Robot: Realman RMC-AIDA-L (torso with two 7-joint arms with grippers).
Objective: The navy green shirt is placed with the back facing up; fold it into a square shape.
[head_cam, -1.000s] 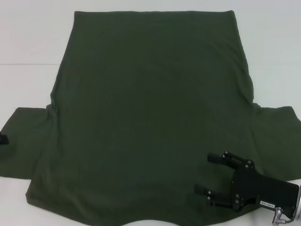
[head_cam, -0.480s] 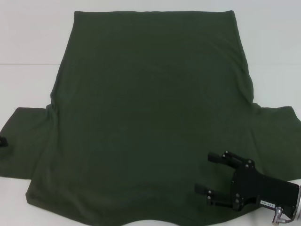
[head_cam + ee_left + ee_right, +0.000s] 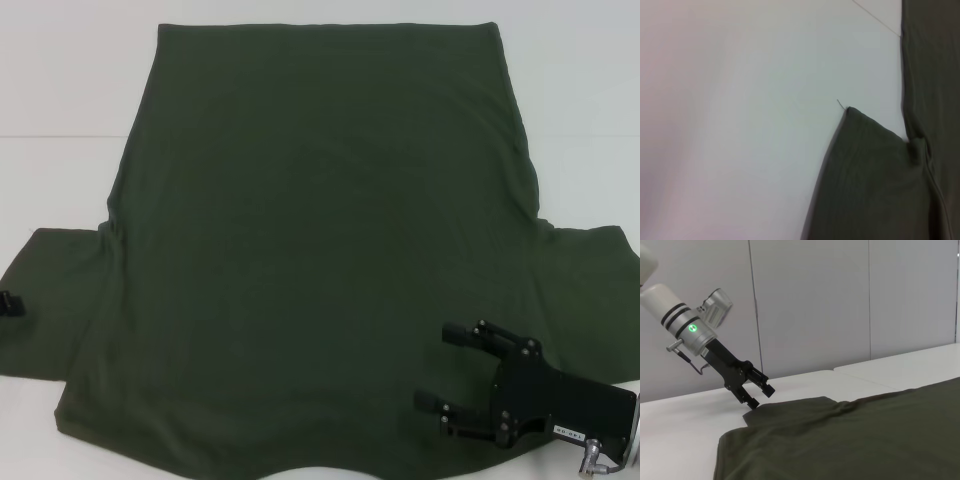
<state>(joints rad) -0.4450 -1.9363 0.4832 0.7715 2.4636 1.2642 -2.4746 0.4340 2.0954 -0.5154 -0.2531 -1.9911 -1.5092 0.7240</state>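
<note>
White desk [image 3: 60, 90] carries the navy green shirt [image 3: 320, 250]; my right gripper [image 3: 445, 368] hovers open, left gripper [image 3: 760, 394] open at the sleeve.

The head view cuts off the navy green shirt [image 3: 320, 250] along its near neckline edge and at the end of its left sleeve. The shirt's underside, flat against the desk [image 3: 70, 110], is hidden. Only a small black tip of the left tool [image 3: 9, 303] shows at the picture's edge there; the right wrist view shows it whole [image 3: 759, 391], its fingers parted just above the sleeve's corner. The right tool [image 3: 448, 368] covers a patch of cloth beneath it, and its wrist runs out of the corner. The left wrist view shows none of its own fingers, and the sleeve [image 3: 875, 185] runs past the edge.
</note>
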